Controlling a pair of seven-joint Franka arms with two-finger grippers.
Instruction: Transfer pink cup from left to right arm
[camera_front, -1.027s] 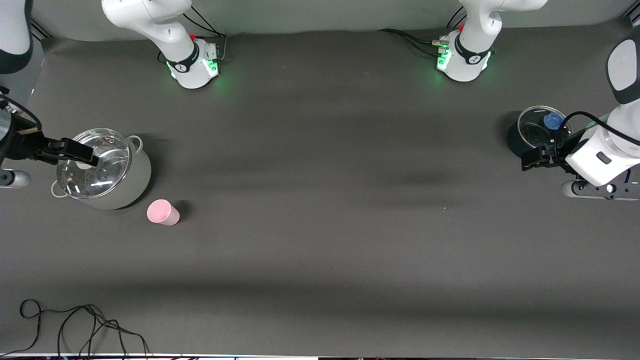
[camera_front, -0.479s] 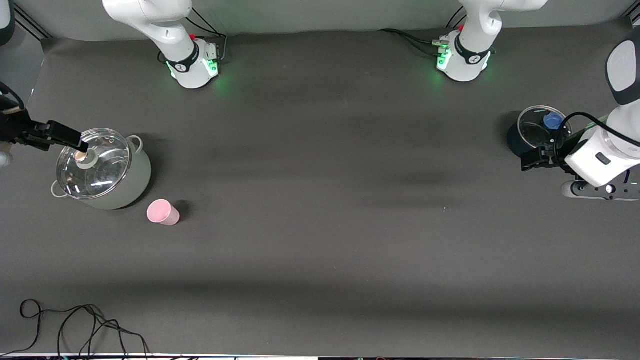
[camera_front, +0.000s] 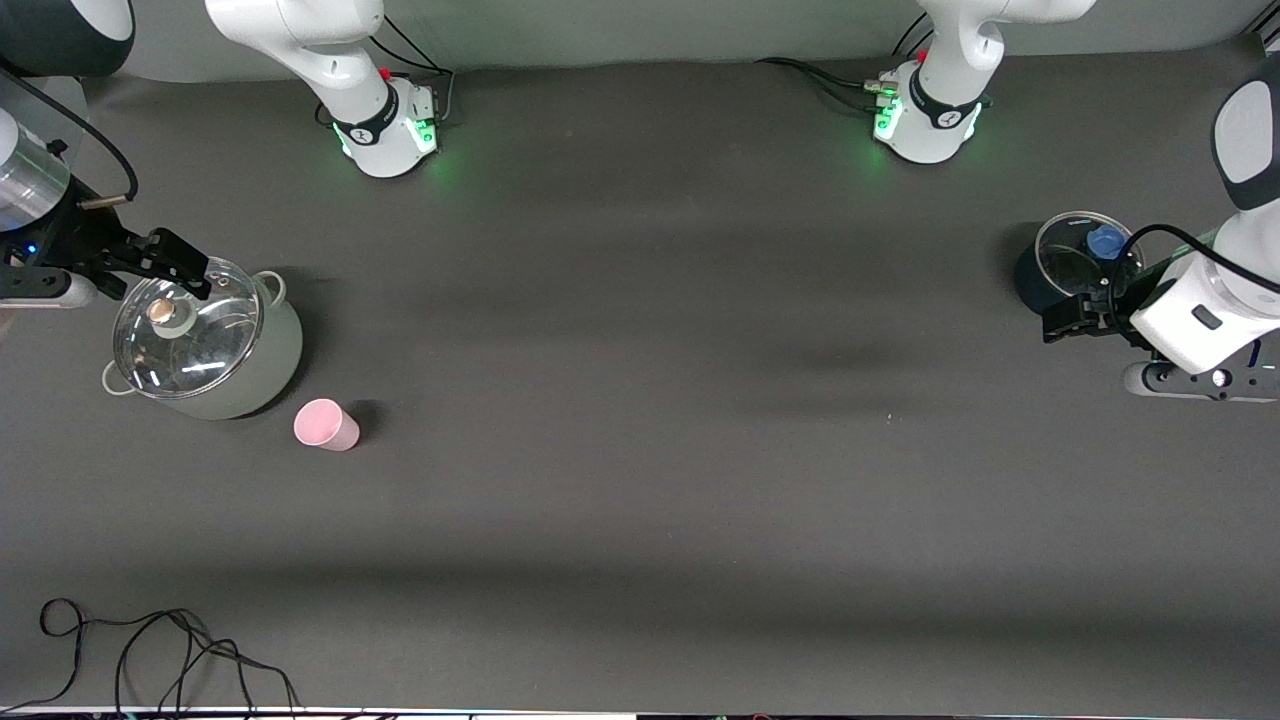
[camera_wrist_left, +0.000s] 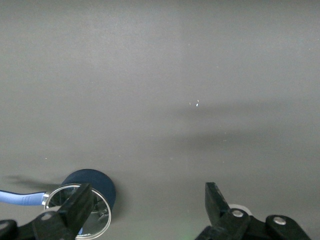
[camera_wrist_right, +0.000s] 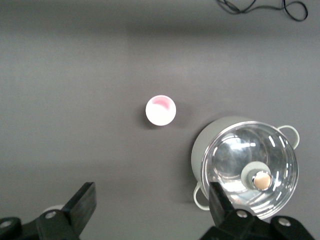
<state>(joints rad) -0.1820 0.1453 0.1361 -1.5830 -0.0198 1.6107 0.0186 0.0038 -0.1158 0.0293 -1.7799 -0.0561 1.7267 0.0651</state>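
Pink cup (camera_front: 325, 425) upright beside pot (camera_front: 250, 375), open table (camera_front: 640, 480) around

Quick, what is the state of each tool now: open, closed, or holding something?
Left tool: open, holding nothing, beside the dark pot.
Right tool: open, holding nothing, over the grey pot's rim.

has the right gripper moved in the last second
Yes. The right gripper has shifted off the middle of the grey pot's glass lid toward its rim nearer the robots' bases.
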